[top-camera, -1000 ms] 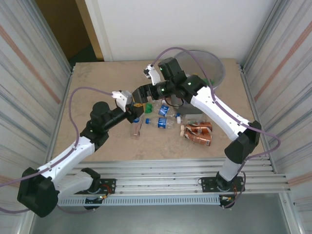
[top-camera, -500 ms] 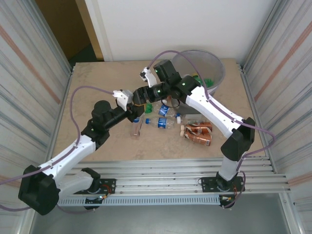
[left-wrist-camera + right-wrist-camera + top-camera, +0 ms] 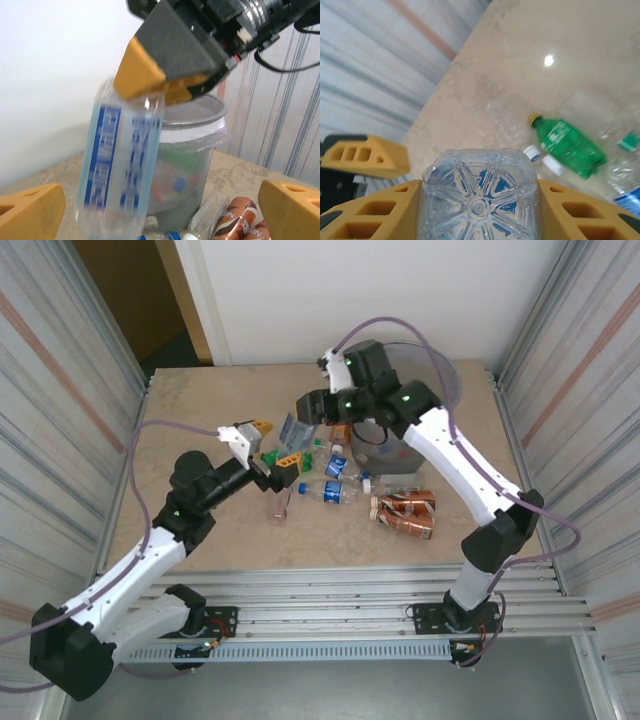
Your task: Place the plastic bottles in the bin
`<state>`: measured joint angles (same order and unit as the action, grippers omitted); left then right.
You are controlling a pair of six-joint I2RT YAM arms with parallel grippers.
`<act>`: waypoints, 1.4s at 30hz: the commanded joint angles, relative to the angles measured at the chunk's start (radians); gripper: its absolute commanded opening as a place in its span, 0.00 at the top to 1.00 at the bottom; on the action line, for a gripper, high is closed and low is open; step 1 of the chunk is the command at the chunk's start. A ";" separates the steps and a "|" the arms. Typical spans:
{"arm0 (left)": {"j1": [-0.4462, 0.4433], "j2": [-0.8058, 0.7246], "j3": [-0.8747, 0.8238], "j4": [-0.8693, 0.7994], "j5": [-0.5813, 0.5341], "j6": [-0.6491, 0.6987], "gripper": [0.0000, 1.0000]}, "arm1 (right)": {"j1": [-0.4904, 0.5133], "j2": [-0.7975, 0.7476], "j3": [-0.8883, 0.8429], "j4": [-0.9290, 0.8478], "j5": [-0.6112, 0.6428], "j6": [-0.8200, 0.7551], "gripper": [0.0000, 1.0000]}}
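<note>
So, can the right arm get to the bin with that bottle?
Probably yes: the right gripper clamps the blue-labelled bottle, the left gripper stands open and off it, and the bin sits just beyond, its top open.

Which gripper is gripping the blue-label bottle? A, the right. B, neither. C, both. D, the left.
A: the right gripper is clamped on the bottle near its base, while the left gripper stands wide open.
</note>
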<state>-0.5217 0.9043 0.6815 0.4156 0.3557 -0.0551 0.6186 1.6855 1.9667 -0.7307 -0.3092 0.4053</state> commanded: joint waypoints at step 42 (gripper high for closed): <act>-0.004 -0.056 -0.121 -0.196 -0.272 -0.119 0.01 | -0.175 0.161 0.223 -0.473 0.665 -0.047 0.56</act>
<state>-0.5217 0.8509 0.5732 0.2176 0.1020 -0.1623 0.4389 1.8389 2.2421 -1.2041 0.3199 0.3729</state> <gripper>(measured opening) 0.988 0.503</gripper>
